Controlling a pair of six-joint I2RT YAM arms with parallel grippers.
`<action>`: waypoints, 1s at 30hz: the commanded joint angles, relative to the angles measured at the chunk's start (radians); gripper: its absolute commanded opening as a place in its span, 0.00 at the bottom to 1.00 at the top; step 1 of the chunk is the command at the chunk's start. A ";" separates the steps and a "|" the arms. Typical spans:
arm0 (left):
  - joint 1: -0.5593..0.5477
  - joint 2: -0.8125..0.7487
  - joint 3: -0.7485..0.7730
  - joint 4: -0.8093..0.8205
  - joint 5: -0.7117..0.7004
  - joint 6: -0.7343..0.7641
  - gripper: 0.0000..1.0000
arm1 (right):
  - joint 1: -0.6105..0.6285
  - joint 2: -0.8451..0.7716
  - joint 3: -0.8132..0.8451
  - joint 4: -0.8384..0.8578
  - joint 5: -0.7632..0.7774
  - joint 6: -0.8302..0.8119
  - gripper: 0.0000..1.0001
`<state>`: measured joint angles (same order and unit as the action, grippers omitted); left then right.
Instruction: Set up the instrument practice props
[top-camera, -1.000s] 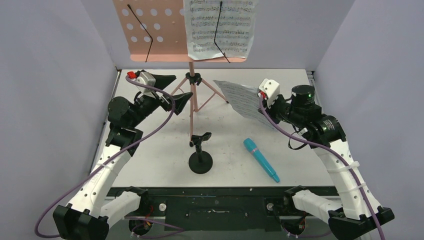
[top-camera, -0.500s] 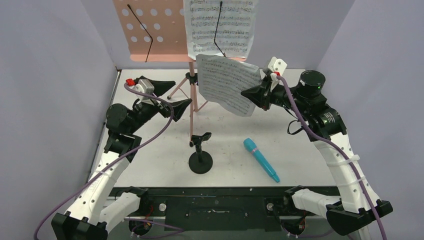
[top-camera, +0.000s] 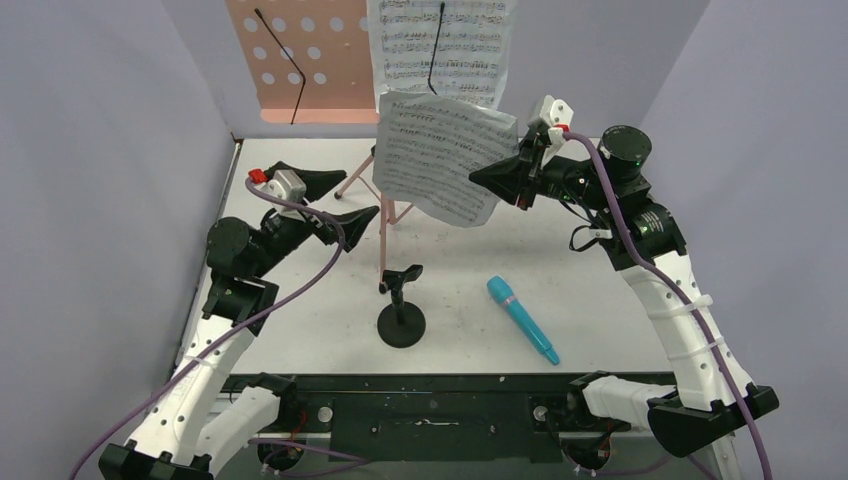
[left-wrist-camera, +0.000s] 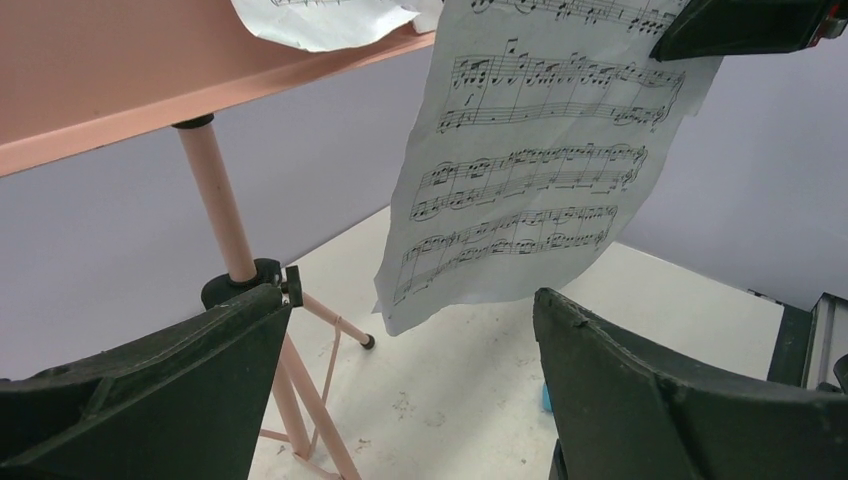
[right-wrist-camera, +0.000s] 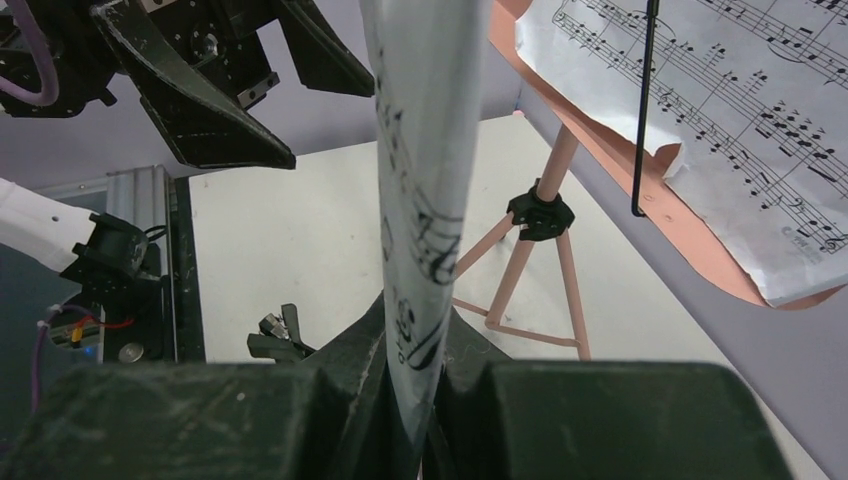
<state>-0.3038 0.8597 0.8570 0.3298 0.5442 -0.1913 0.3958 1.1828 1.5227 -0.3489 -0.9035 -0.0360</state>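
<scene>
Two pages in play. The upper page (top-camera: 440, 50) sits on the right half of the music stand (top-camera: 300, 70), pinned under a black wire retainer (right-wrist-camera: 648, 100), with its lower corner hanging past the desk lip. The held page (top-camera: 440, 160) is pinched at its right edge by the right gripper (top-camera: 482, 180), clenched on the paper. That sheet hangs in the air in front of the music stand, off the table (top-camera: 300, 320), and in the top view it overlaps the bottom of the upper page; can't tell if the two touch. The right wrist view sees the held page edge-on, rising from between the fingers (right-wrist-camera: 300, 410). The left gripper (top-camera: 360, 197) is spread wide and grasps nothing, hovering just left of the pole (top-camera: 383, 235), near the tripod hub (right-wrist-camera: 540, 215). In the left wrist view the held page hangs beyond the gap between its fingers (left-wrist-camera: 150, 400), clear of both. The left half of the pink desk shows only its holes and a second wire. The mic (top-camera: 521, 318) lies flat on the table, front right of centre, head pointing back-left. The mic stand (top-camera: 401, 312) is upright on its round base, just in front of the tripod legs, left of the mic and apart from it.
</scene>
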 joint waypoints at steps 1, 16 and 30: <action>0.006 -0.009 0.039 -0.064 0.015 0.053 0.92 | 0.014 0.001 0.030 0.068 -0.054 0.009 0.05; 0.007 0.093 0.185 -0.219 0.134 0.224 0.80 | 0.047 0.040 0.028 -0.044 -0.081 -0.066 0.05; 0.009 0.189 0.189 -0.040 0.309 0.126 0.67 | 0.101 0.040 0.020 -0.080 -0.023 -0.089 0.05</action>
<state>-0.2993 1.0550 1.0069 0.1764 0.8028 -0.0254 0.4801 1.2346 1.5227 -0.4580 -0.9375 -0.1017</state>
